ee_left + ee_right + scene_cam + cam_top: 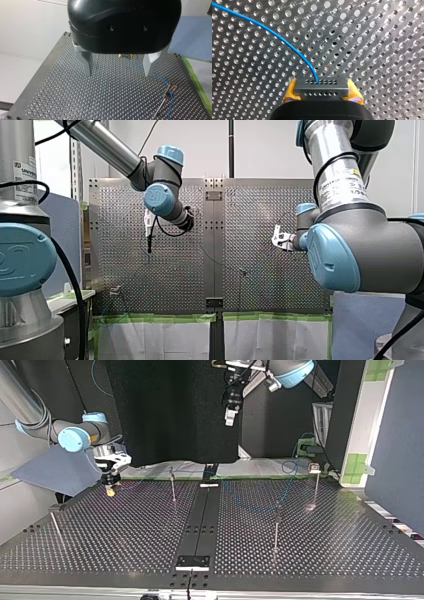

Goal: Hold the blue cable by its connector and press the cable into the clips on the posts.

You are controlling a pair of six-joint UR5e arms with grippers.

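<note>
A robotics lab: under the jaws spreads a perforated metal surface (125,545) with thin posts (276,532) standing on it; my left arm (115,150) and my right arm (350,235) are grey-and-blue industrial machines; behind the jaws stand a black curtain (170,410) and blue partitions (395,435).

A label (23,176) on my left arm's column (15,145) reads "UNIVE…".

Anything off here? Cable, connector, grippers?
Nothing stands out. The connector sits square between the yellow pads of my right gripper, the blue cable leaves it in a smooth curve with no kink, and my left gripper hangs open and empty above the table.
</note>
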